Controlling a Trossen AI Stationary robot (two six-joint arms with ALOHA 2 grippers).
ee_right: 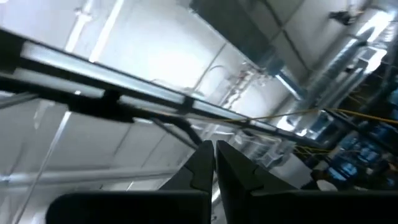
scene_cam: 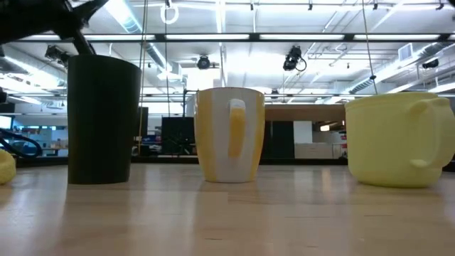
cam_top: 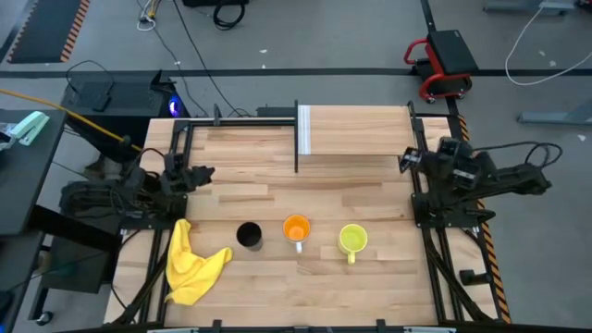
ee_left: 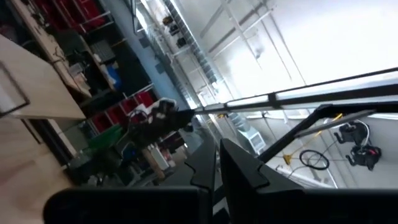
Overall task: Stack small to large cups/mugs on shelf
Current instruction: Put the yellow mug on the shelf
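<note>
Three cups stand upright in a row on their bases near the table's near edge. The black cup [cam_top: 249, 235] [scene_cam: 103, 117] is at the left, the orange mug [cam_top: 296, 228] [scene_cam: 229, 134] in the middle with its white handle toward the near edge, and the yellow-green mug [cam_top: 352, 240] [scene_cam: 398, 139] at the right. The shelf [cam_top: 361, 129], a light board with a white upright panel [cam_top: 302, 129], sits at the far side. My left gripper [cam_top: 202, 173] [ee_left: 217, 165] moves shut at the left edge. My right gripper [cam_top: 405, 159] [ee_right: 215, 158] moves shut at the right edge. Both wrist views point up at the ceiling.
A crumpled yellow cloth [cam_top: 191, 264] lies at the near left, beside the black cup. Black metal frames [cam_top: 435, 199] run along both side edges of the table. Bare wood [cam_top: 305, 190] lies between the cups and the shelf.
</note>
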